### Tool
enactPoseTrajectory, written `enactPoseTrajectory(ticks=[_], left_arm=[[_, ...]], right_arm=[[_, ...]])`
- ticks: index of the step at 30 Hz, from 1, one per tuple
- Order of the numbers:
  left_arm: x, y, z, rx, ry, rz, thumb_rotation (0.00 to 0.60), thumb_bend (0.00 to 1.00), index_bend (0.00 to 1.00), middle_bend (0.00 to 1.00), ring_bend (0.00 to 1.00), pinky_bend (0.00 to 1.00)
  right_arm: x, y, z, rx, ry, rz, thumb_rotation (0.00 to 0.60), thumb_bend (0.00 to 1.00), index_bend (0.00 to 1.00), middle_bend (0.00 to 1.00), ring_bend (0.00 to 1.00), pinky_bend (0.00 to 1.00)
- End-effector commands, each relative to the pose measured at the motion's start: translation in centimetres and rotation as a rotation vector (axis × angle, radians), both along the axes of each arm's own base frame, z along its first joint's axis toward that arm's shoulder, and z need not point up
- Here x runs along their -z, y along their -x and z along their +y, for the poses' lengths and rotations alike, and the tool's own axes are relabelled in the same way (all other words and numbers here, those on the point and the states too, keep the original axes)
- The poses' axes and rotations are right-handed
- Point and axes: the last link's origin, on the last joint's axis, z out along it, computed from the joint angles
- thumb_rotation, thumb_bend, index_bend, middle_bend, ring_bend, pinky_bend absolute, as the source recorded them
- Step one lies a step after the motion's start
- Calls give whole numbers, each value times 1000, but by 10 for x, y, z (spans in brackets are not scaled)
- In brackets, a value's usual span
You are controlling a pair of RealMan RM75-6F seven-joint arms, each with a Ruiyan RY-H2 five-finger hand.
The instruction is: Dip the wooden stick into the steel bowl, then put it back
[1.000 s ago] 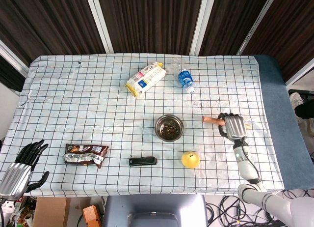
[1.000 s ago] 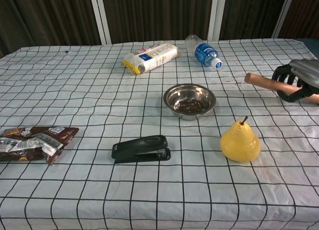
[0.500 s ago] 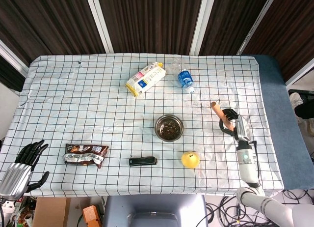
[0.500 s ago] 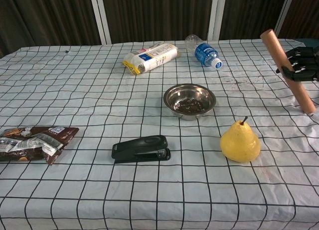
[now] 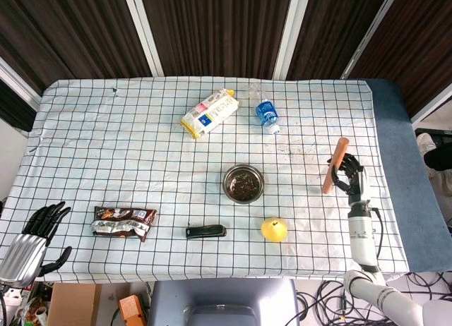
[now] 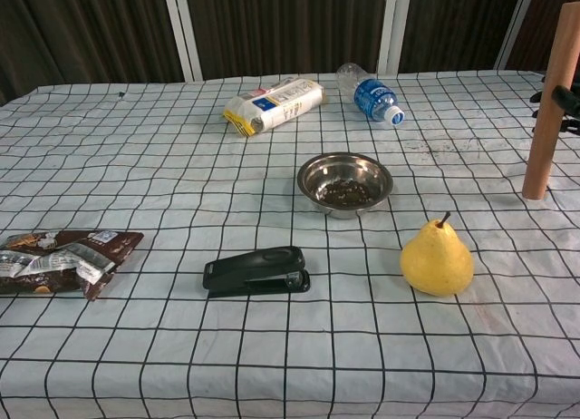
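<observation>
My right hand (image 5: 351, 176) grips the wooden stick (image 5: 335, 166) near the table's right side. The stick (image 6: 550, 106) now stands nearly upright, its lower end close above the cloth. In the chest view only dark fingertips (image 6: 564, 100) of that hand show at the right edge. The steel bowl (image 5: 243, 183) sits mid-table with dark bits inside, well to the left of the stick; the bowl (image 6: 344, 182) is untouched. My left hand (image 5: 32, 243) hangs off the front left corner, fingers apart, holding nothing.
A yellow pear (image 6: 438, 257) stands between bowl and stick, nearer the front. A black stapler (image 6: 256, 270), a brown snack packet (image 6: 63, 258), a white bag (image 6: 273, 104) and a lying water bottle (image 6: 370, 96) are spread over the checked cloth (image 6: 181, 165).
The right hand lifted the stick off the cloth and swung it from lying flat through a slant to nearly upright. The left hand stayed still.
</observation>
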Motion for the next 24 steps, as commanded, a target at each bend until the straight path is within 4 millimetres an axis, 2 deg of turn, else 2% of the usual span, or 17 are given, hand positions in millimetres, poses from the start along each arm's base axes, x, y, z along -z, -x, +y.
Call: enactPoseTrajectory(ticks=[1, 8, 14, 18, 24], left_arm=[[0, 0, 0, -1, 0, -1, 600, 368, 0, 19, 0, 84], [0, 0, 0, -2, 6, 0, 600, 368, 0, 21, 0, 84], [0, 1, 1, -4, 7, -2, 600, 368, 0, 22, 0, 85], [0, 0, 0, -1, 6, -3, 600, 369, 0, 25, 0, 86], [0, 0, 0, 4, 7, -9, 600, 369, 0, 30, 0, 86]], right_arm=[[9, 7, 3, -6, -21, -116, 600, 420, 728, 483, 419, 444], [15, 19, 7, -7, -36, -183, 600, 420, 658, 483, 412, 439], [18, 29, 16, -30, -50, -176, 593, 421, 450, 457, 359, 415], [16, 32, 18, -42, -39, -180, 513, 420, 371, 419, 333, 398], [11, 33, 19, -55, -16, -197, 441, 379, 314, 389, 317, 395]])
